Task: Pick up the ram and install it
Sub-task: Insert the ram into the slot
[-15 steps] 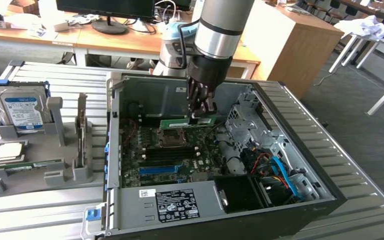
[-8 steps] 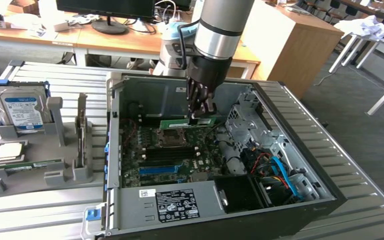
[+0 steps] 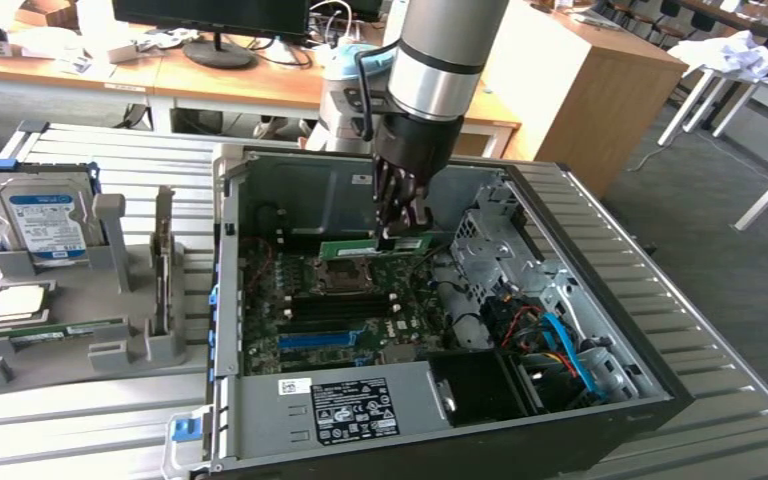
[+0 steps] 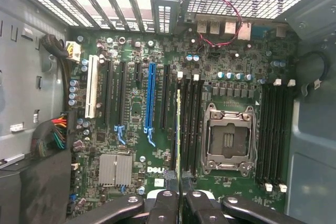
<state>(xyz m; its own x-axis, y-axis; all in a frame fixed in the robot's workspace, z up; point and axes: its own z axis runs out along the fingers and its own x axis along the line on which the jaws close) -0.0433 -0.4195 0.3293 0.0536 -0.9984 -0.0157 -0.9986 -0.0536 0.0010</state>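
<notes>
My gripper [image 3: 399, 232] is down inside the open computer case [image 3: 228, 300], shut on the ram [image 3: 373, 244], a long green stick held level above the motherboard. In the wrist view the ram [image 4: 179, 129] appears edge-on as a thin pale line running out from between my fingers [image 4: 167, 203]. It lies along the black memory slots [image 4: 191, 124] beside the empty processor socket [image 4: 228, 140]. Whether its lower edge touches a slot I cannot tell.
On the exterior view's left, a grey holder [image 3: 157, 345] carries a blue-labelled hard drive [image 3: 44, 225], a square silver chip [image 3: 21, 303] and a green strip [image 3: 71, 329]. The case holds a drive cage [image 3: 491, 250], cables [image 3: 558, 345] and a power supply [image 3: 344, 408]. More slots [image 4: 273, 129] flank the socket.
</notes>
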